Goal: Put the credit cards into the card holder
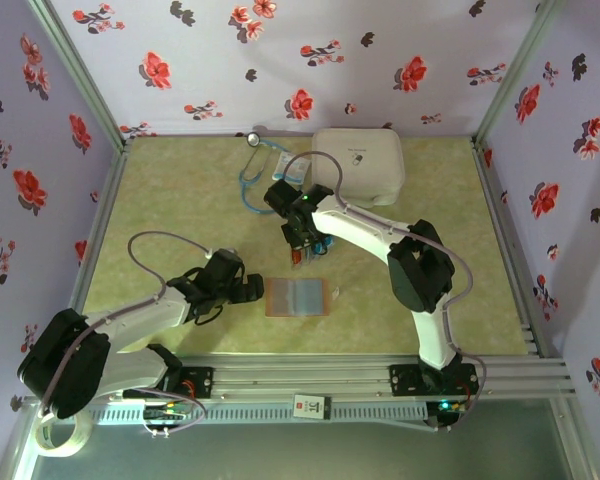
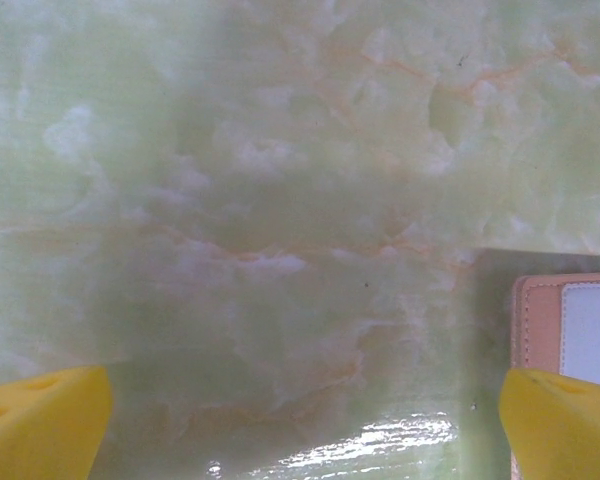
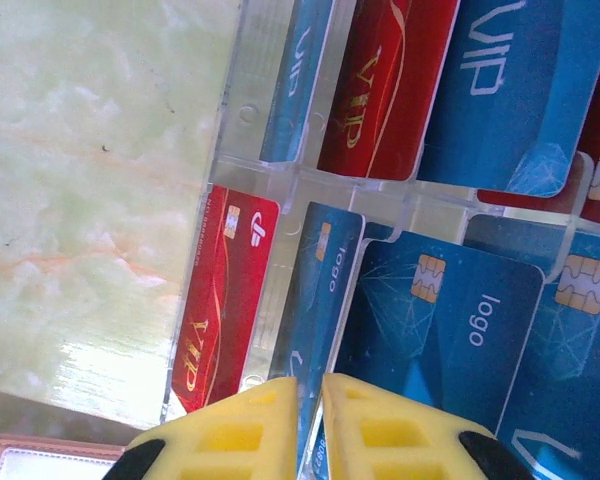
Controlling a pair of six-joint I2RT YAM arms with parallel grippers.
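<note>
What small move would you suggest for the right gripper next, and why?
Probably lower a little, then close on the card: the right gripper looks still slightly open over the edge of a blue card standing in the clear tray, so it needs a grip before a vertical pull can free the card from its slot.

Floral-walled booth, green marble-look table.
Back wall (image 1: 210, 50), left wall (image 1: 20, 150) and right wall (image 1: 580, 160) are pale lilac, printed with red and dark flowers. Grey metal posts (image 1: 72, 68) rise at the table's two far corners. Table (image 1: 170, 220) top is pale green with faint orange veins, glossy, with a white glare patch (image 2: 360, 440) in the left wrist view. Ridged aluminium rail (image 1: 520, 372) along the near edge. Light soft, even.
</note>
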